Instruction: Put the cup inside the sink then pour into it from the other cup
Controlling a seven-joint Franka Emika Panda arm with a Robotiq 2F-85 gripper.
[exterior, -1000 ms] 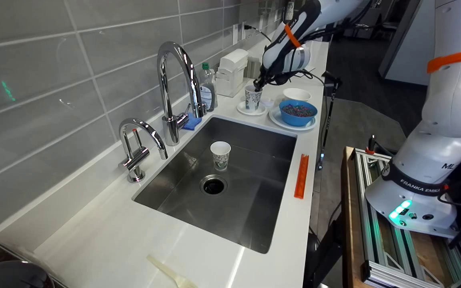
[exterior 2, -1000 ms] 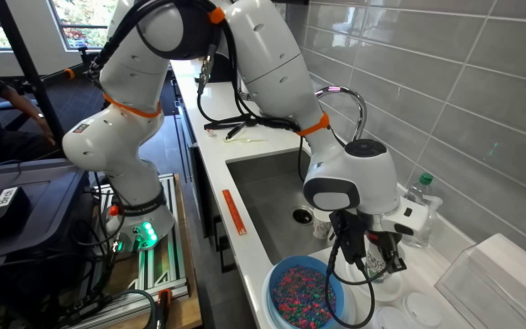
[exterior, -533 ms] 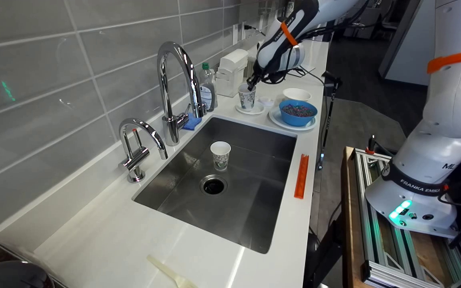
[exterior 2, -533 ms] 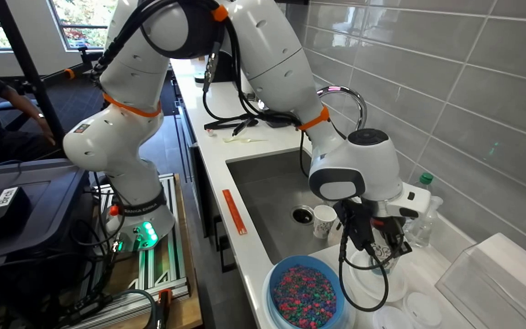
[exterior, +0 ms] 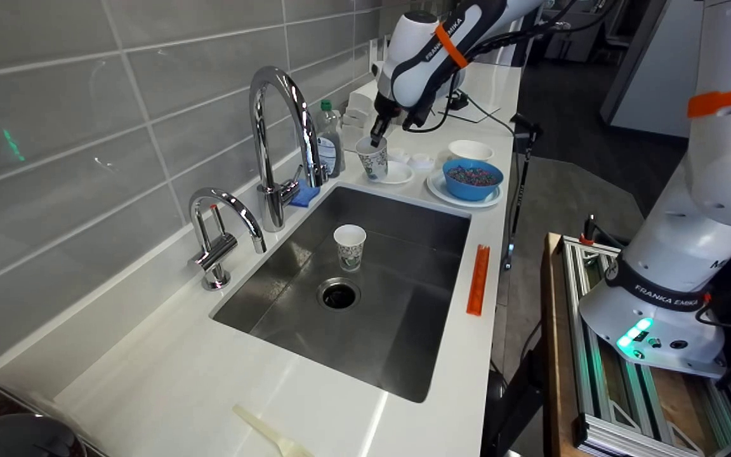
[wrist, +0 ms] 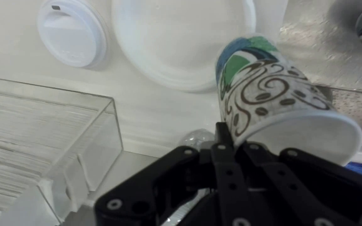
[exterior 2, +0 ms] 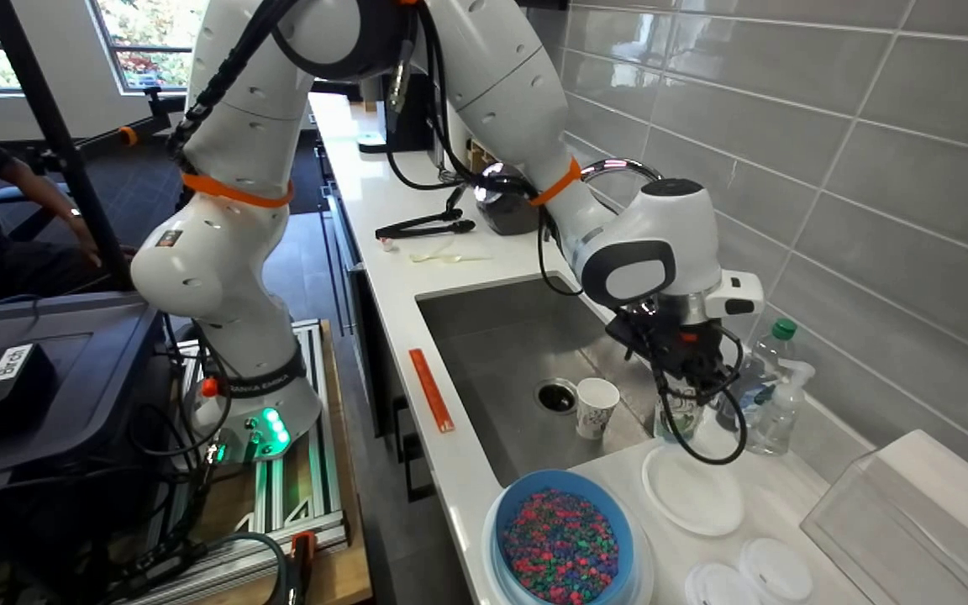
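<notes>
The gripper [exterior: 375, 140] pinches a patterned cup [exterior: 375, 167] by its rim; a second cup [exterior: 350, 252] stands in the sink [exterior: 391, 336].
In an exterior view, the jaws are clamped together on the rim, and the patterned cup leans slightly just past the sink's far edge, left of a white plate [exterior: 399, 174]; whether its base touches the countertop [exterior: 169, 374] cannot be told. The second cup stands upright on the sink's floor, just beyond the drain [exterior: 339, 296]. Right of the white plate, a blue bowl [exterior: 472, 191] of small coloured pieces [exterior: 471, 176] sits on a pale plate [exterior: 440, 193]. An orange strip [exterior: 478, 280] lies on the sink's right, and a green-capped bottle [exterior: 329, 150] stands left of the patterned cup.
</notes>
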